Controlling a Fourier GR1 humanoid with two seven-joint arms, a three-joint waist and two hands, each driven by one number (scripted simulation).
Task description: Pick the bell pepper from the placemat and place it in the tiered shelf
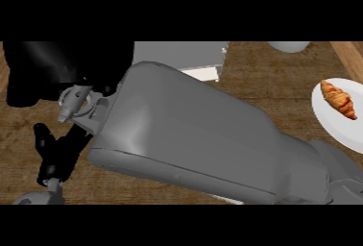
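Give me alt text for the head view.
A grey forearm fills most of the view, hiding the wooden counter beneath. At right, a croissant lies on a white plate; black fingers show at left. No bell pepper is visible.

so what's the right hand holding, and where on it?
Cannot tell: the right forearm fills the view, hiding whatever the black hand holds. No bell pepper shows.

The grey forearm (199, 139) hides most of the counter; the plate (333, 125) is cut off right.
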